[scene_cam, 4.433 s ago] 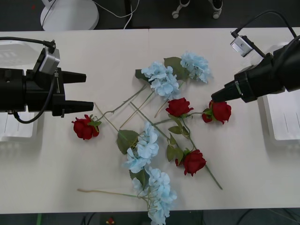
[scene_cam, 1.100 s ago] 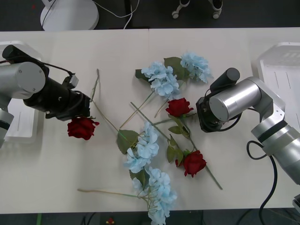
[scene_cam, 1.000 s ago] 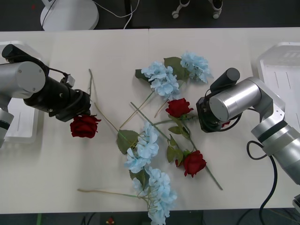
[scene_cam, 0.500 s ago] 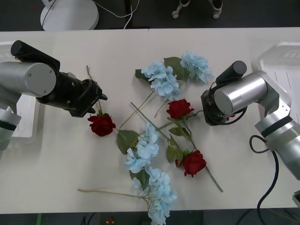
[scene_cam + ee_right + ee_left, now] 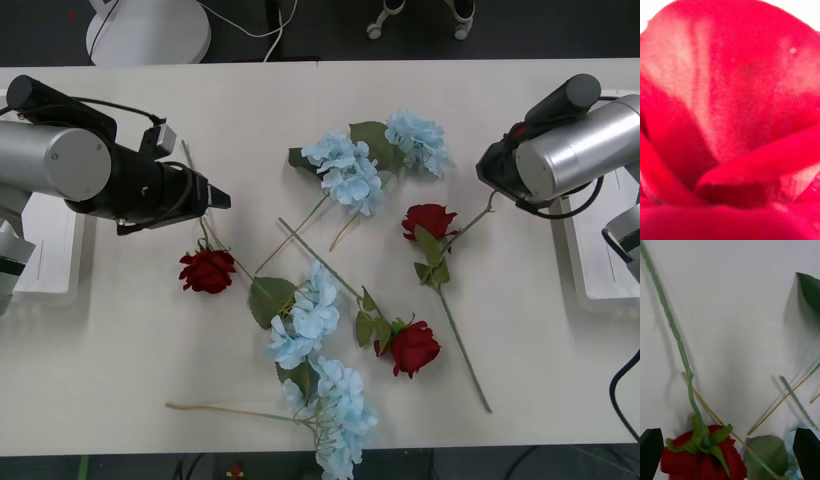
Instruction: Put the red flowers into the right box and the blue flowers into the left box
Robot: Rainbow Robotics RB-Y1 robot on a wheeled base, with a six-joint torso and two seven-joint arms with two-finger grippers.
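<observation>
4 roses: 3 on table (image 5: 120,380), 1 (image 5: 730,120) against right gripper (image 5: 492,172), jaws unreadable. 4 blue clusters (image 5: 345,172) centre. Left gripper (image 5: 215,197) wide. Left box (image 5: 45,250), right box (image 5: 600,250): contents unclear.

four red roses (image 5: 208,271), several pale-blue flower clusters (image 5: 346,172), two white boxes (image 5: 50,255).

red flowers (image 5: 412,346), blue flowers (image 5: 345,172), mid-table
</observation>
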